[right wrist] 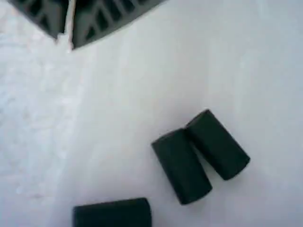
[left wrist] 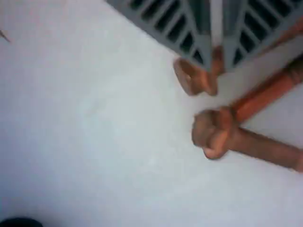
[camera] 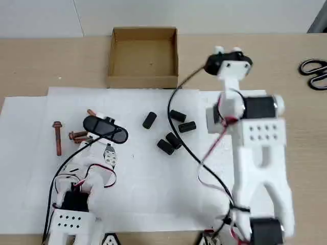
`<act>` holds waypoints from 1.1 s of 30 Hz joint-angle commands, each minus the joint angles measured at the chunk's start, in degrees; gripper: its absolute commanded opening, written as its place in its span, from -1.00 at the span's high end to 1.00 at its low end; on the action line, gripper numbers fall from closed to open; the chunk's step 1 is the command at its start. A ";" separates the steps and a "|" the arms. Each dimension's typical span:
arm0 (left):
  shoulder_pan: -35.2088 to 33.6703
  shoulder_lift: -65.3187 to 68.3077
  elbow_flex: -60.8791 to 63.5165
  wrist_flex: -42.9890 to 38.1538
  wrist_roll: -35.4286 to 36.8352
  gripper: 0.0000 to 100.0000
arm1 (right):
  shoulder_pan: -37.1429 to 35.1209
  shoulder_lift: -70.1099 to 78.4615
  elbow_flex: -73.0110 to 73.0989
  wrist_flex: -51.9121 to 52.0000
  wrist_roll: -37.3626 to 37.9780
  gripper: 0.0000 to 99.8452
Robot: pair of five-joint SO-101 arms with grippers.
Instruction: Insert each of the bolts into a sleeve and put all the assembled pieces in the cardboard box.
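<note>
the task looks barely begun. the cardboard box (camera: 143, 80) sits in the upper middle of the high view, on the worktop (camera: 51, 61) just above the white sheet (camera: 153, 194), and nothing lies inside it. five black sleeves (camera: 165, 147) lie loose at the centre of the sheet, some touching one another, and none has a bolt in it. the copper-coloured bolts (camera: 57, 138) are at the left of the sheet, well apart from the sleeves. one lies alone near the left edge and the others are bunched under the left arm's wrist.

the left pincer (left wrist: 215, 56) is down at that bunch and appears to pinch one bolt (left wrist: 191, 78) by its shank, with the head sticking out just beside the tips. two more bolts lie touching each other close by. the right pincer (right wrist: 70, 40) hangs over the sheet near the sleeves, its tips almost pressed together with nothing between them.

by my reading, the step in hand is picking up the first bolt. every pairing is yet to be made, and then each assembled piece must go into the box.
</note>
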 commanded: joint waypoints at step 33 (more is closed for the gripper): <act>-0.09 21.10 -14.81 3.96 11.78 0.60 | -8.31 33.01 -20.04 -5.85 35.60 0.68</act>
